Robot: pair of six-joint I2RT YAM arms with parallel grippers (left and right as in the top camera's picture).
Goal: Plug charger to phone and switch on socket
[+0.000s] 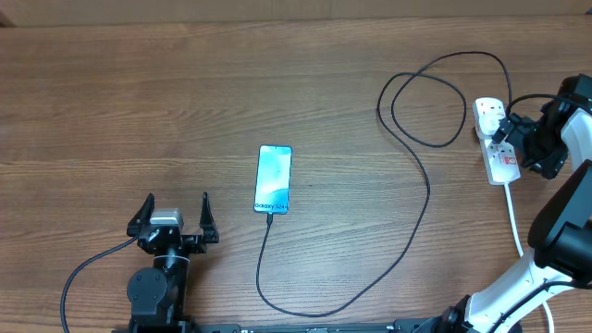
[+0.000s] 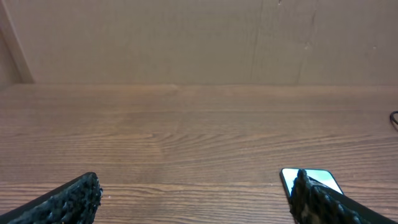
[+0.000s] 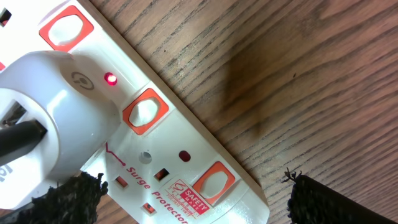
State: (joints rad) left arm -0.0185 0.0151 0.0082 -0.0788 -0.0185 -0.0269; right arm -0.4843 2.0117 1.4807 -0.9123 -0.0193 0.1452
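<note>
The left hand (image 1: 175,217) and right hand (image 3: 189,186) are both wide apart, empty. The socket (image 1: 504,166) switch (image 3: 145,111) looks small and stiff; push its middle.

**Inventory of the work scene**

One wooden surface (image 1: 139,92) carries one phone (image 1: 273,179), one charger cable (image 1: 421,199), one socket strip (image 1: 497,148) and one white plug (image 3: 56,124). There are two arms, with one left end effector (image 1: 177,198) and one right end effector (image 3: 202,199). The right wrist view shows three orange-framed switches (image 3: 145,111) and one glowing red lamp (image 3: 111,79) on the strip.
</note>
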